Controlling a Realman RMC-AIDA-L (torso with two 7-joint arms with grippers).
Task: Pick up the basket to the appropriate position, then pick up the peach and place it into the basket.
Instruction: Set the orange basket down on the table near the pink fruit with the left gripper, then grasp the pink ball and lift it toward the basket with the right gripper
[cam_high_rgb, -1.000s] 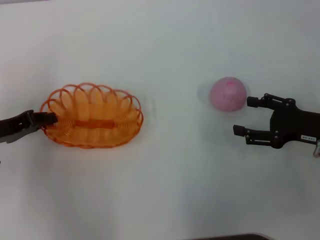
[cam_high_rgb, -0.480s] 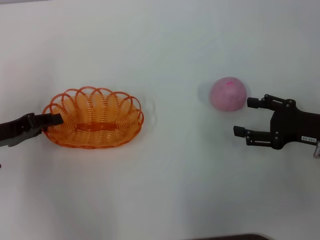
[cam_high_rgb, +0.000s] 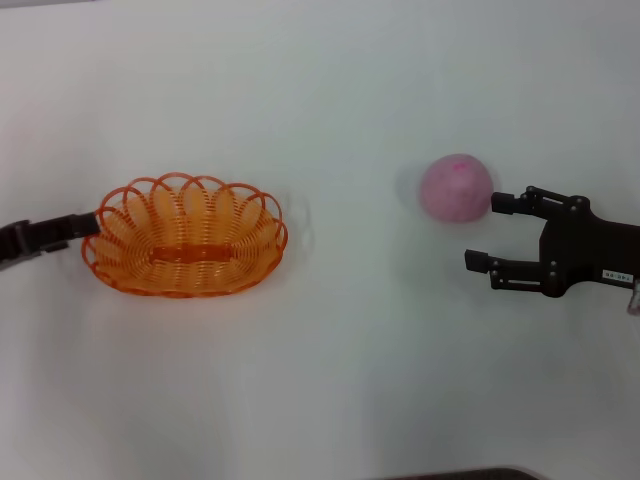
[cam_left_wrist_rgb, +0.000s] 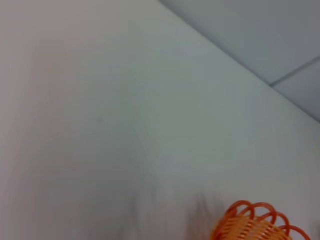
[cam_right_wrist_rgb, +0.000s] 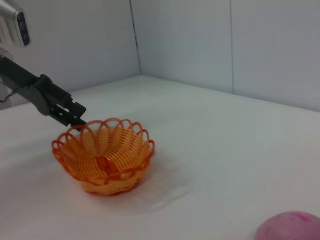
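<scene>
The orange wire basket (cam_high_rgb: 185, 237) sits level on the white table at the left, and a part of its rim (cam_left_wrist_rgb: 255, 225) shows in the left wrist view. My left gripper (cam_high_rgb: 90, 224) is at the basket's left end, just off the rim and holding nothing, its fingers slightly apart. The right wrist view shows the left gripper (cam_right_wrist_rgb: 75, 116) hovering over the basket (cam_right_wrist_rgb: 105, 157) rim. The pink peach (cam_high_rgb: 456, 187) lies on the table at the right. My right gripper (cam_high_rgb: 484, 232) stands open just right of and nearer than the peach (cam_right_wrist_rgb: 292, 227), not touching it.
The white table (cam_high_rgb: 340, 360) stretches bare between basket and peach. Pale wall panels (cam_right_wrist_rgb: 225, 45) rise behind the table's far edge. A dark edge (cam_high_rgb: 460, 474) shows at the front of the head view.
The basket, tilted up at its left end a second ago, now rests flat. My left gripper has let go of the rim and drawn back to the left. The right arm has hardly moved.
</scene>
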